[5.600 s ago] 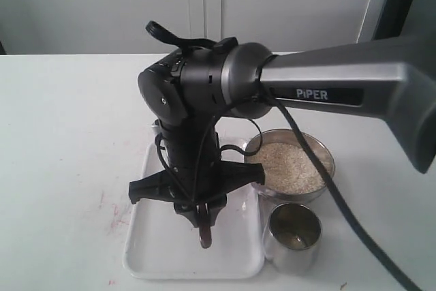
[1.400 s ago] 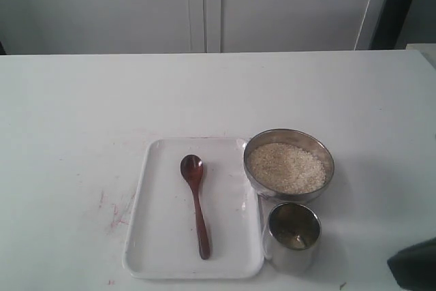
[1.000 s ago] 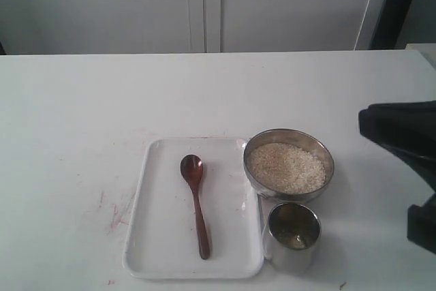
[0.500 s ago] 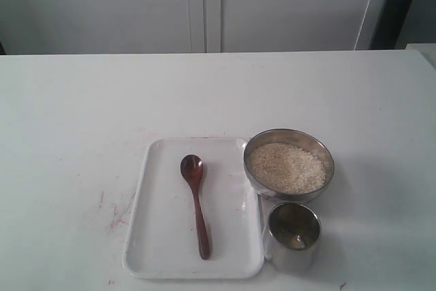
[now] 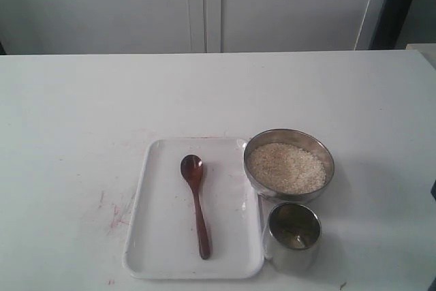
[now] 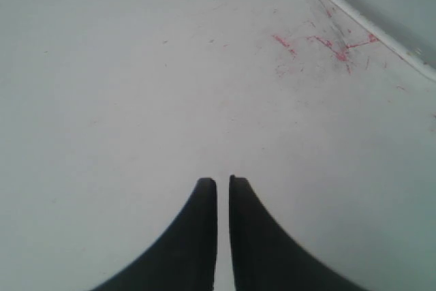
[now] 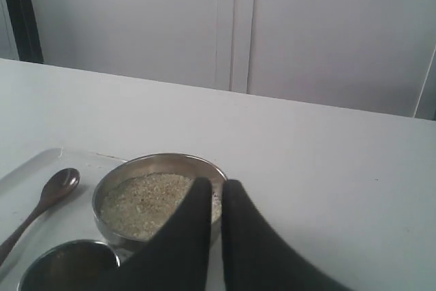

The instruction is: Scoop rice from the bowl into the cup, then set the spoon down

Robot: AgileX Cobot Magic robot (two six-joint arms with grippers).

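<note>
The dark wooden spoon (image 5: 196,204) lies flat on the white tray (image 5: 157,250), head toward the far side; it also shows at the edge of the right wrist view as the spoon (image 7: 42,202). Right of the tray stands the steel bowl (image 5: 320,148) holding the rice (image 5: 285,167). The steel cup (image 5: 291,235) stands in front of the bowl, with a little rice at its bottom. No gripper shows in the exterior view. My right gripper (image 7: 216,183) is shut and empty, off to the side of the bowl (image 7: 163,161) and cup (image 7: 61,267). My left gripper (image 6: 223,182) is part open over bare table.
Red scratch marks (image 5: 117,215) stain the white table left of the tray; they show as red marks (image 6: 327,44) in the left wrist view too. White cabinet doors (image 5: 204,5) close the back. A dark sliver (image 5: 433,192) sits at the exterior view's right edge.
The right arm let go of the spoon on the tray, then drew back to the right and out of the exterior view. Spoon, bowl and cup have stayed in place.
</note>
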